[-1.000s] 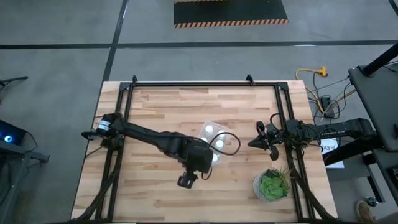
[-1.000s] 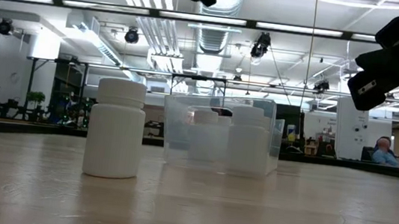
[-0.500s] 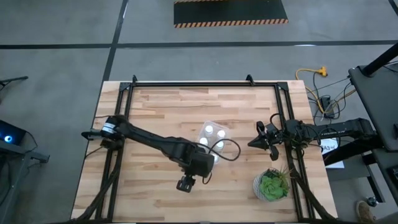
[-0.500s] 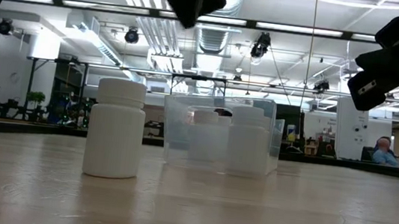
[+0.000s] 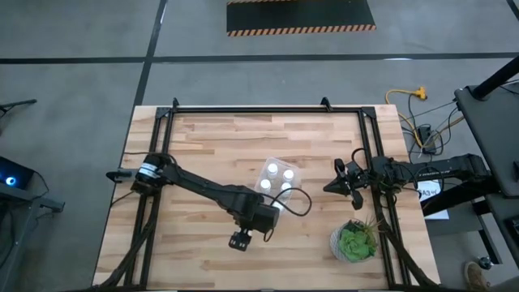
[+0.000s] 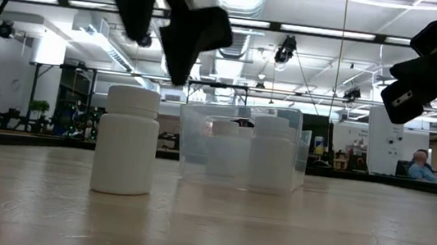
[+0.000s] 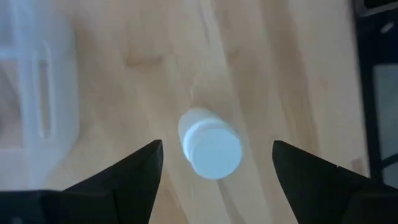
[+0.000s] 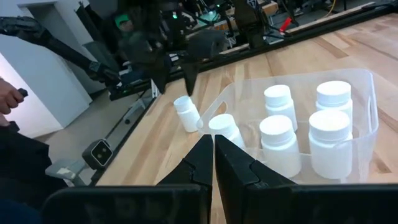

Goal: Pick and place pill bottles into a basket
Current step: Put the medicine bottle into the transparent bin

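One white pill bottle [image 7: 211, 148] stands upright on its base on the wooden table, outside the bin; it also shows in the low view [image 6: 127, 139] and the right wrist view [image 8: 185, 112]. My left gripper [image 7: 217, 144] is open and hovers above it, pointing down, one finger on either side and touching nothing; in the high view [image 5: 240, 241] it hides the bottle. The clear bin [image 5: 280, 182] stands at mid-table with several white bottles [image 8: 277, 141] upright inside. My right gripper [image 5: 331, 186] is shut and waits at the table's right side.
A green potted plant [image 5: 354, 241] stands at the near right corner. Black frame rails [image 5: 154, 146] run along the table's left, right and far edges. Bare wood lies on the left half and near the front edge.
My left gripper has gone down and a little toward the table's near edge, closer above the loose bottle. The bottles and the bin have stayed where they were.
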You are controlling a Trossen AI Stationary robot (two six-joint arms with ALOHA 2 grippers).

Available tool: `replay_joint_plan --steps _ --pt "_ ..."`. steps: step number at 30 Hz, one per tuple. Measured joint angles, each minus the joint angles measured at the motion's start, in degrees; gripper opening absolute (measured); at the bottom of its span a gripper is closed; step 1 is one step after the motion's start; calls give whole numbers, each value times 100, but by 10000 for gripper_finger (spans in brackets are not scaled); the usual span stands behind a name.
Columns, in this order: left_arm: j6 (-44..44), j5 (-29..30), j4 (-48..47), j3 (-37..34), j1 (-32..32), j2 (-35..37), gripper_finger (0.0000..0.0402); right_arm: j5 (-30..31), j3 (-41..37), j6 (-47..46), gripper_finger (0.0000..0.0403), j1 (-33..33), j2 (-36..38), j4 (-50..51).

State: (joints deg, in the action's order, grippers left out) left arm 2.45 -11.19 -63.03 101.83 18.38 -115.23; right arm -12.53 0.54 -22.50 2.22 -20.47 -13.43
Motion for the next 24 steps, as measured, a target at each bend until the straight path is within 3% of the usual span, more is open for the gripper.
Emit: replay_joint_plan --steps 24 --pt "-131 229 673 -781 161 -1 283 2 0 2 9 2 0 0"
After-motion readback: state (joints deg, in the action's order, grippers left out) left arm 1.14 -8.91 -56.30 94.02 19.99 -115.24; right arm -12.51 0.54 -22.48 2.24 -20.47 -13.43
